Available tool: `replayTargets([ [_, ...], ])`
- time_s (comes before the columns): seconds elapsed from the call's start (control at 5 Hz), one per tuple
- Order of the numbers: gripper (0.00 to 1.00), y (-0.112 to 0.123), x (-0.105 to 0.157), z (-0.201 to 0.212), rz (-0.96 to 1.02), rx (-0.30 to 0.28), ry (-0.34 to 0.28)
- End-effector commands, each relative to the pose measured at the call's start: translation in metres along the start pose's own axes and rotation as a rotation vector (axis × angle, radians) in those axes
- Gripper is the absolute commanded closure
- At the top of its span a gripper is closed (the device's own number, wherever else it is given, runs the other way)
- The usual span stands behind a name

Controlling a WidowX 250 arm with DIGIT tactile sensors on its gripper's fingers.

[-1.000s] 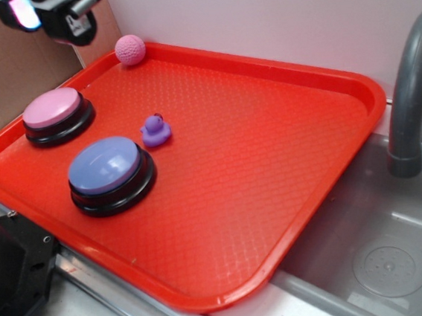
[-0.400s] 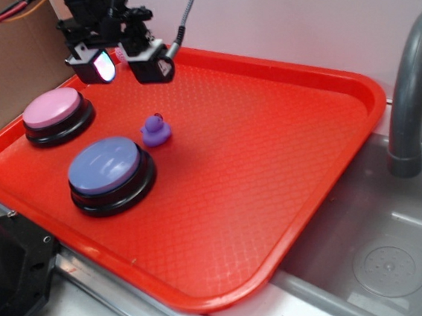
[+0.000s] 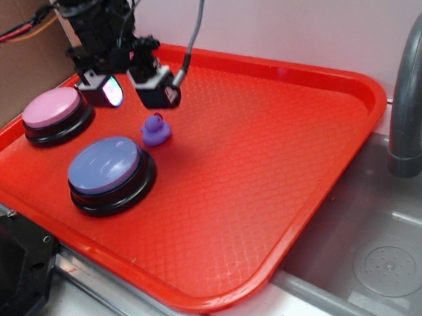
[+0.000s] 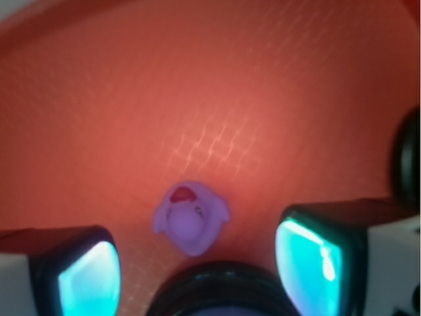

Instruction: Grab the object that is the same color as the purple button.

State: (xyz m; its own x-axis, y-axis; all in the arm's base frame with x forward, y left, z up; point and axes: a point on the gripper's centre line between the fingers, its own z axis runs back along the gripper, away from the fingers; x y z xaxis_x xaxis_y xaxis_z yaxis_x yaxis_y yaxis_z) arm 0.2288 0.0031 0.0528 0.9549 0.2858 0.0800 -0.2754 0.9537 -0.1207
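The gripper (image 3: 136, 90) was held above the purple duck (image 3: 155, 130), its 2 jaws spread wide and empty so the toy could be straddled. The duck sat on the red tray (image 3: 286, 158), just beside the purple button (image 3: 110, 173).

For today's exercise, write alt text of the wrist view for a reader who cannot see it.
A tiny purple rubber duck sits on a red textured tray, centred between the open gripper's two glowing teal fingertips. The curved black rim of a button base shows blurred at the bottom edge.
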Motion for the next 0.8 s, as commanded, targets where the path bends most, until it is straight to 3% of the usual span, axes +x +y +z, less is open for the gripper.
replayTargets([
  [0.0,0.0,-0.0036,0.0095,-0.0169,-0.053,0.024,0.001],
  [0.2,0.65,-0.0062,0.0093,-0.0178,-0.048,0.066,0.01],
  [0.4,1.0,-0.0066,0.0084,-0.0264,-0.06,0.079,0.036],
  [0.6,1.0,-0.005,0.0101,-0.023,-0.076,0.095,0.04],
])
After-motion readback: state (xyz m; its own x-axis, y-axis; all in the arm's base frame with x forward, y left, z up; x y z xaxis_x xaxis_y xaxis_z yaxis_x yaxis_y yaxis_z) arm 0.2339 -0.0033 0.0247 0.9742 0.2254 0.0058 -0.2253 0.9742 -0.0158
